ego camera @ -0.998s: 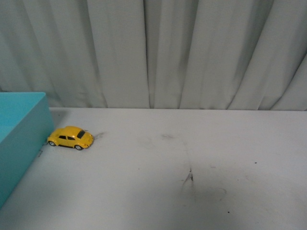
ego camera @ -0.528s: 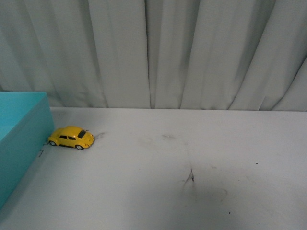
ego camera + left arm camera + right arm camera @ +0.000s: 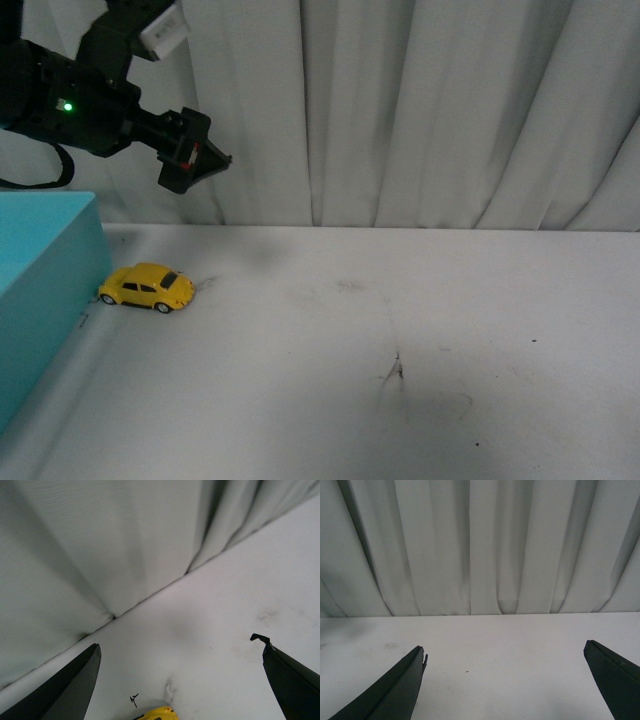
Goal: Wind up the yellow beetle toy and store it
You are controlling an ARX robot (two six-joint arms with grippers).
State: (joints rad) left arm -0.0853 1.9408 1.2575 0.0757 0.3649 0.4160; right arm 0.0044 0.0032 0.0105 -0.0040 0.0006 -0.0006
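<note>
The left pincer (image 3: 200, 160), jaws apart, has entered above the bright-yellow rounded toy car (image 3: 148, 287) near the left edge of the table (image 3: 420, 300): approach apparently beginning.

Here comes your left arm (image 3: 70, 100): it has swung into the front view at the far left, where a moment ago you had only curtain (image 3: 400, 110). Its left pincer (image 3: 203, 160) now hangs high in the air above the yellow beetle toy (image 3: 147, 287), jaws spread wide, touching nothing.
</note>
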